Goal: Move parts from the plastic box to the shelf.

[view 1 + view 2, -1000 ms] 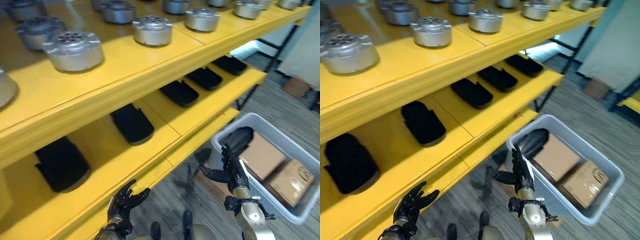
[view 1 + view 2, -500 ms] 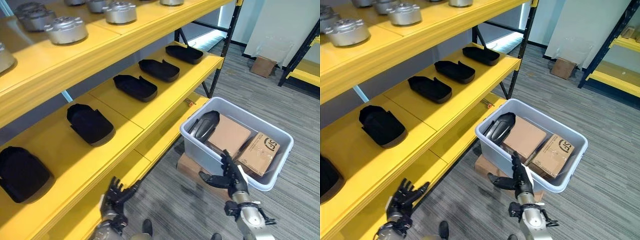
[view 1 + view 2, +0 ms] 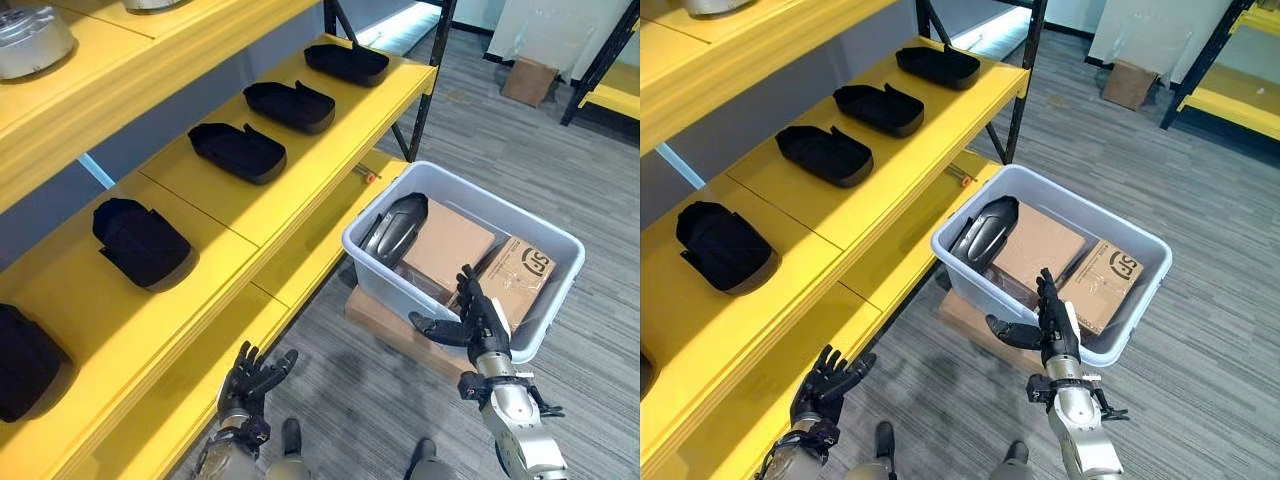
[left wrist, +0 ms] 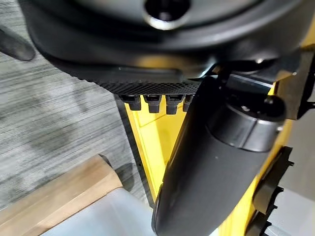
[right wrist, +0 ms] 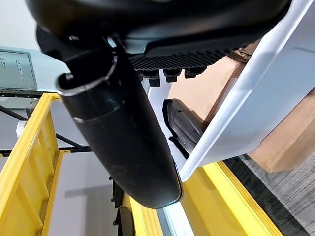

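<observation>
- The yellow shelf (image 3: pixel 250 215) runs along the robot's left; its middle level carries a row of black moulded parts (image 3: pixel 238 152), each lying flat and apart from the next, with bare patches between and beside them.
- The plastic box (image 3: pixel 560 245) stands on the floor to the right, resting on a brown cardboard carton. Inside are two cardboard cartons (image 3: pixel 447 240) and, at the end nearest the shelf, the part to be moved.
- That black part (image 3: pixel 392 224) is propped against the box wall, its rounded back up. It looks like a rigid, glossy shell, probably light but likely slippery; a hold across its narrower waist with the thumb opposite the fingers seems safest.
- The right hand (image 3: pixel 478 322) hovers just outside the box's near rim, fingers straight and spread, holding nothing.
- The left hand (image 3: pixel 247 384) hangs low by the shelf's bottom level, fingers relaxed and empty.
</observation>
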Controlling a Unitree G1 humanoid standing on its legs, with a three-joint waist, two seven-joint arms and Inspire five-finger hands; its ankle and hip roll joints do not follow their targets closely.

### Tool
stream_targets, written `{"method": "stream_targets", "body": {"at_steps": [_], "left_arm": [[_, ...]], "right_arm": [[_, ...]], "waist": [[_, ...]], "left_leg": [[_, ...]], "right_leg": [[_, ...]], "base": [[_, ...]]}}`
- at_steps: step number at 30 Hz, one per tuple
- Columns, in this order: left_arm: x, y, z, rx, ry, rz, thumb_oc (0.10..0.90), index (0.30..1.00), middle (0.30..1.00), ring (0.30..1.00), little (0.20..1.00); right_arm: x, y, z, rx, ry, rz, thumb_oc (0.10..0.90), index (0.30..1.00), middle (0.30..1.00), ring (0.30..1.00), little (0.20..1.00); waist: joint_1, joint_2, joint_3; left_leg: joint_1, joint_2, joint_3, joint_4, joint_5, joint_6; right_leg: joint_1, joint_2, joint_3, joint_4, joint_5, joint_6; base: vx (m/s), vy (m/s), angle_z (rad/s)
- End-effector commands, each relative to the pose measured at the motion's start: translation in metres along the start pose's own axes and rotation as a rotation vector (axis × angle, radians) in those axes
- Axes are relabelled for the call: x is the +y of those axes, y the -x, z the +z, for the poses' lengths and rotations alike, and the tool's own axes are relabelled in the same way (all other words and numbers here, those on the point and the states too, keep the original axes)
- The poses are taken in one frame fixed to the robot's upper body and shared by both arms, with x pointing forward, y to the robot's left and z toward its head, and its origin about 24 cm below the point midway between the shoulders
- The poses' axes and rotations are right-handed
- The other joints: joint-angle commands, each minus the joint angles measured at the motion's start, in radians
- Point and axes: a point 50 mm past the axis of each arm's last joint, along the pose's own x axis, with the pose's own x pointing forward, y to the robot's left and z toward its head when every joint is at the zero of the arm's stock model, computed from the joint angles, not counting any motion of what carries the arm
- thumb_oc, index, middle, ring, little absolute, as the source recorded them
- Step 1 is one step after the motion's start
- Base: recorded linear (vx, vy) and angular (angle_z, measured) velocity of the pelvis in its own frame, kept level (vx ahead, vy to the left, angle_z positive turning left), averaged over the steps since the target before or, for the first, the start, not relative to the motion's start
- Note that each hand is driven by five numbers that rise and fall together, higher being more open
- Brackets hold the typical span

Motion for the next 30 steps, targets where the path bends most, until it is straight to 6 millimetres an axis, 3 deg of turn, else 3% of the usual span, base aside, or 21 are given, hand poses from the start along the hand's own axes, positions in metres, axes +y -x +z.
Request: {"method": "stream_targets", "body": {"at_steps": [1, 4, 5, 7, 9, 11, 12, 13, 15, 17, 19, 23, 30], "left_arm": [[-0.018, -0.008, 0.054, -0.248, 0.012, -0.102, 0.9, 1.0, 1.0, 1.0, 1.0], [-0.017, -0.006, 0.056, -0.259, 0.021, -0.097, 0.9, 1.0, 1.0, 1.0, 1.0], [-0.017, -0.005, 0.056, -0.259, 0.018, -0.104, 0.9, 1.0, 1.0, 1.0, 1.0], [-0.021, -0.004, 0.056, -0.255, 0.021, -0.12, 0.9, 1.0, 1.0, 1.0, 1.0], [-0.02, -0.004, 0.053, -0.241, 0.023, -0.118, 0.9, 1.0, 1.0, 1.0, 1.0], [-0.02, -0.003, 0.053, -0.238, 0.026, -0.123, 0.9, 1.0, 1.0, 1.0, 1.0], [-0.018, -0.002, 0.05, -0.23, 0.013, -0.125, 0.9, 1.0, 1.0, 1.0, 1.0], [-0.015, -0.001, 0.05, -0.23, -0.003, -0.116, 0.9, 1.0, 1.0, 1.0, 1.0], [-0.005, 0.002, 0.048, -0.226, 0.005, -0.076, 0.9, 1.0, 1.0, 1.0, 1.0], [0.007, 0.004, 0.045, -0.222, 0.048, -0.024, 0.9, 1.0, 1.0, 1.0, 1.0], [0.011, 0.005, 0.053, -0.256, 0.046, -0.01, 0.9, 1.0, 1.0, 1.0, 1.0], [0.019, 0.007, 0.058, -0.272, 0.018, 0.007, 0.9, 1.0, 1.0, 1.0, 1.0], [0.012, 0.003, 0.062, -0.265, -0.03, -0.027, 0.9, 1.0, 1.0, 1.0, 1.0]], "right_arm": [[0.001, -0.014, 0.064, -0.347, -0.108, -0.027, 0.9, 1.0, 1.0, 1.0, 1.0], [0.004, -0.012, 0.062, -0.343, -0.105, 0.002, 0.9, 1.0, 1.0, 1.0, 1.0], [0.005, -0.011, 0.061, -0.337, -0.101, 0.018, 0.9, 1.0, 1.0, 1.0, 1.0], [0.007, -0.01, 0.061, -0.334, -0.088, 0.038, 0.9, 1.0, 1.0, 1.0, 1.0], [0.008, -0.012, 0.062, -0.338, -0.096, 0.038, 0.9, 1.0, 1.0, 1.0, 1.0], [0.007, -0.013, 0.063, -0.34, -0.104, 0.037, 0.9, 1.0, 1.0, 1.0, 1.0], [0.004, -0.012, 0.062, -0.344, -0.122, 0.025, 0.9, 1.0, 1.0, 1.0, 1.0], [0.005, -0.013, 0.062, -0.344, -0.109, 0.027, 0.9, 1.0, 1.0, 1.0, 1.0], [0.009, -0.013, 0.064, -0.355, -0.112, 0.043, 0.9, 1.0, 1.0, 1.0, 1.0], [0.02, -0.013, 0.064, -0.35, -0.13, 0.104, 0.9, 1.0, 1.0, 1.0, 1.0], [0.021, -0.012, 0.062, -0.337, -0.137, 0.117, 0.9, 1.0, 1.0, 1.0, 1.0], [0.022, -0.007, 0.059, -0.32, -0.127, 0.136, 0.9, 1.0, 1.0, 1.0, 1.0], [0.018, 0.001, 0.048, -0.267, -0.138, 0.119, 0.9, 1.0, 1.0, 1.0, 1.0]], "waist": [[0.009, -0.017, 0.003], [0.032, -0.027, 0.024], [0.05, -0.039, 0.043], [0.076, -0.064, 0.078], [0.115, -0.074, 0.091], [0.113, -0.083, 0.089], [0.112, -0.07, 0.078], [0.13, -0.063, 0.077], [0.163, -0.049, 0.067], [0.164, -0.037, 0.043], [0.161, -0.039, 0.027], [0.153, -0.06, 0.006], [0.111, -0.084, -0.022]], "left_leg": [[0.074, 0.084, -0.042, 0.146, -0.103, 0.002], [0.003, 0.099, -0.111, 0.348, 0.0, 0.012], [-0.042, 0.083, -0.159, 0.465, 0.033, 0.02], [-0.133, 0.004, -0.232, 0.616, 0.004, 0.044], [-0.221, -0.161, -0.308, 0.546, -0.098, 0.06], [-0.233, -0.141, -0.306, 0.465, -0.084, 0.057], [-0.257, -0.064, -0.282, 0.246, 0.018, 0.027], [-0.251, -0.064, -0.314, 0.158, 0.052, 0.016], [-0.232, -0.097, -0.444, 0.064, 0.075, -0.005], [-0.158, -0.096, -0.466, 0.067, 0.032, 0.001], [-0.134, -0.092, -0.422, 0.061, 0.023, 0.002], [-0.115, -0.118, -0.355, 0.112, -0.046, 0.037], [-0.145, -0.155, -0.296, 0.187, -0.111, 0.057]], "right_leg": [[-0.041, 0.088, 0.061, -0.038, 0.032, -0.066], [0.008, 0.163, 0.087, -0.086, 0.003, -0.12], [0.03, 0.184, 0.1, -0.102, 0.0, -0.141], [0.068, 0.19, 0.12, -0.128, -0.012, -0.155], [0.091, 0.189, 0.163, -0.148, -0.017, -0.138], [0.102, 0.193, 0.174, -0.159, -0.019, -0.133], [0.119, 0.207, 0.184, -0.179, -0.023, -0.118], [0.141, 0.211, 0.201, -0.183, -0.027, -0.115], [0.166, 0.228, 0.265, -0.171, -0.051, -0.111], [0.158, 0.24, 0.311, -0.149, -0.067, -0.104], [0.175, 0.217, 0.307, -0.164, -0.064, -0.092], [0.193, 0.154, 0.319, -0.184, -0.035, -0.053], [0.199, 0.091, 0.295, -0.211, 0.004, -0.016]], "base": [[0.09, -0.209, -0.12], [0.11, -0.244, -0.32], [0.08, -0.247, -0.63], [0.07, -0.122, -0.66], [0.14, 0.06, -0.34], [0.17, 0.068, -0.22], [0.25, 0.166, -0.89], [0.34, 0.239, -0.91], [0.25, 0.229, -0.8], [0.17, 0.254, -1.03], [0.13, 0.258, -1.35], [0.11, 0.211, -0.35], [0.06, 0.128, -0.05]]}}
